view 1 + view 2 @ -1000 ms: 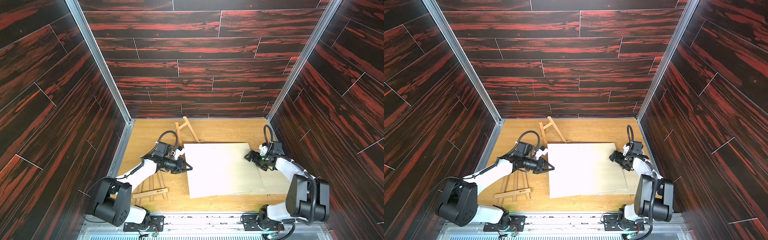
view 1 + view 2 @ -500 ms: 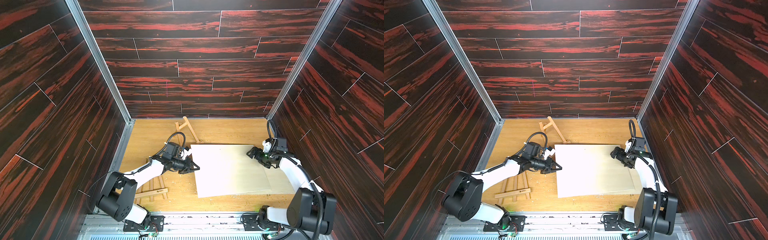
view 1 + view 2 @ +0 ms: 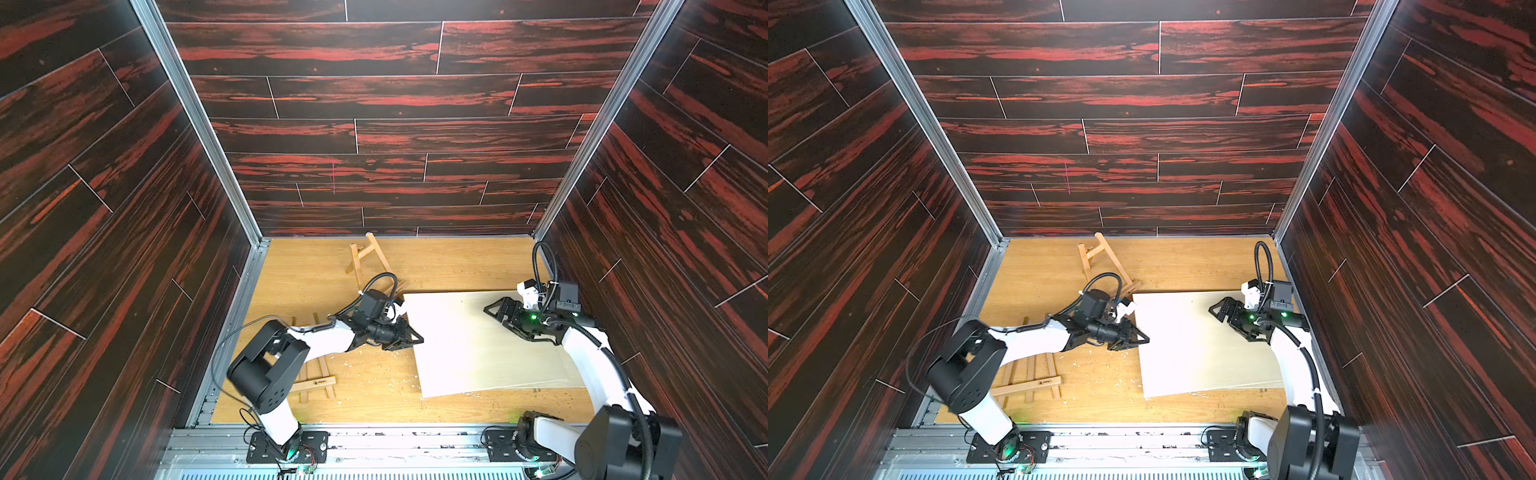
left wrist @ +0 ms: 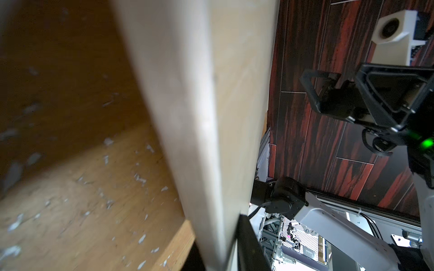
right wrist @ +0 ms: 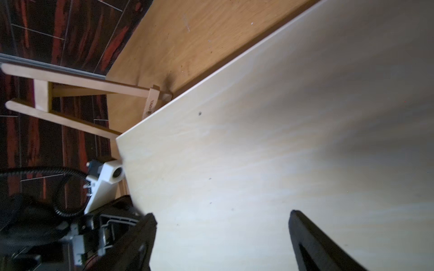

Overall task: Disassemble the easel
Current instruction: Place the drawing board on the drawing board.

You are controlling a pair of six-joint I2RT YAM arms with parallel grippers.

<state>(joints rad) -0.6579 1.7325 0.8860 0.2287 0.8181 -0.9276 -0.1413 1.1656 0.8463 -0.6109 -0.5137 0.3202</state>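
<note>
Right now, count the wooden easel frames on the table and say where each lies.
2. The back frame lies near the rear wall, beside the board's far corner. The front frame lies front-left, partly under the left arm. Others may hide beneath the board.

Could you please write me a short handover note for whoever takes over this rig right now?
Left gripper: shut on the pale board's left edge, raised off the table.
Right gripper: open above the board, holding nothing.
Easel: far frame at the table's rear, near frame flat below the left arm.
Done: board is off both frames.
Left: lay the board down, release it, check the frames.
</note>
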